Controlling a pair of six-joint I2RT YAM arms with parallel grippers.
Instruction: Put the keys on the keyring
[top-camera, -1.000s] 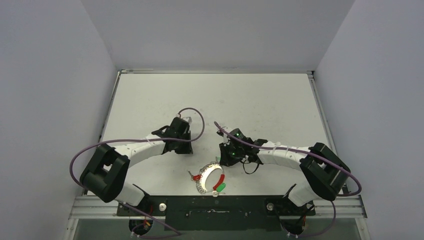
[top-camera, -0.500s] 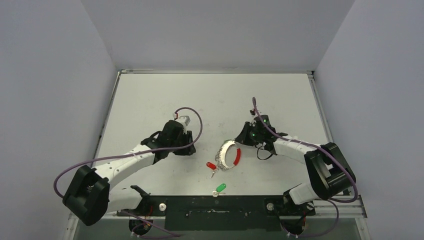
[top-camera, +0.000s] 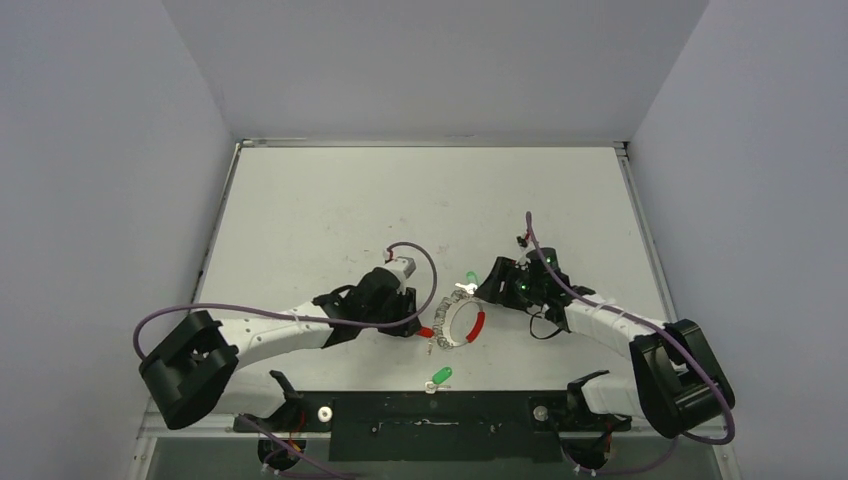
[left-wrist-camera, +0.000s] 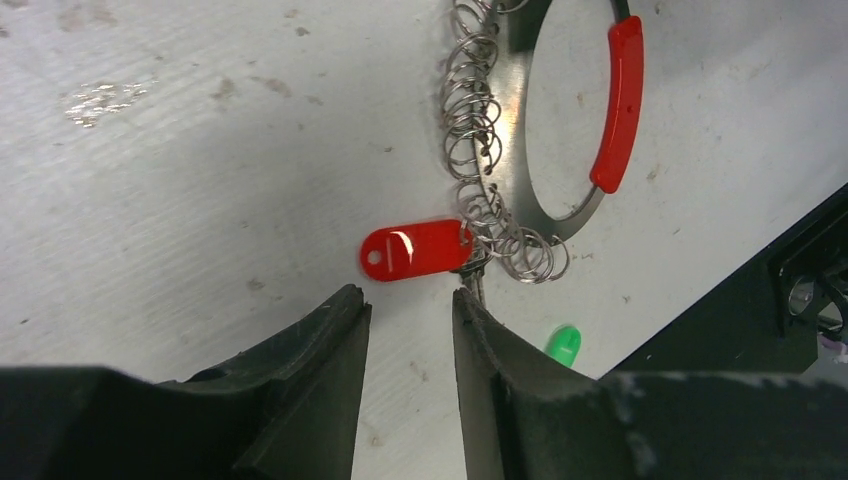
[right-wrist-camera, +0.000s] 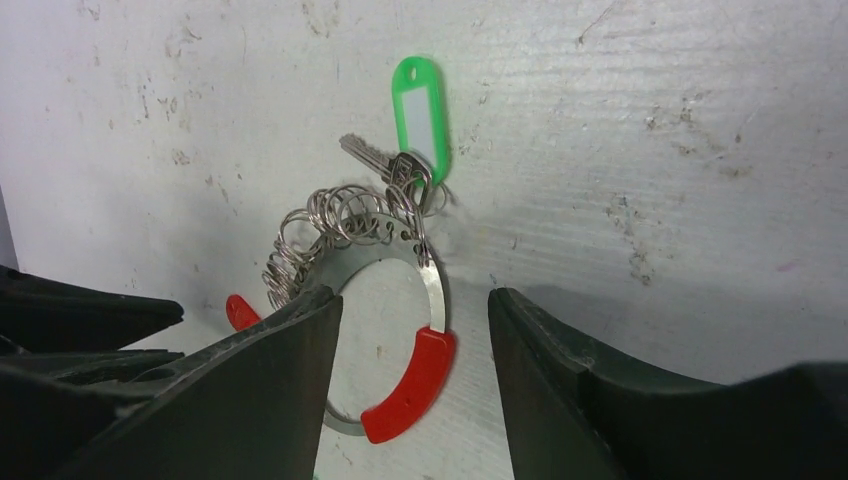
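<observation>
We see the keyring (top-camera: 447, 312) lying flat on the white table (top-camera: 330, 210), in the middle, between the two grippers. It is a flat silvery band (left-wrist-camera: 510, 150) with many small wire rings (left-wrist-camera: 470, 110) threaded on one side and a glossy red sleeve (left-wrist-camera: 618, 100) on the other side.

One green key (right-wrist-camera: 420, 100) lies at the far side of the keyring. In the right wrist view its small ring sits among the wire rings, so it seems to be hooked on, and its metal blade (right-wrist-camera: 362, 151) points away to the side. The second green key (top-camera: 440, 376) lies alone on the table, near the front edge and well apart from the keyring. A red tag (left-wrist-camera: 415, 250) hangs on one of the wire rings, on the side of the left arm.

The left gripper (left-wrist-camera: 408, 300) is low over the table, just beside the red tag. Its jaws stand a little apart, a narrow gap, and the red tag shows between their tips.

The right gripper (right-wrist-camera: 412, 300) is at the other side of the keyring. Its jaws stand wide and hold nothing. The arc with the red sleeve lies in front of the gap. One finger (right-wrist-camera: 270, 380) covers the edge of the band, and we cannot tell if it touches it.
</observation>
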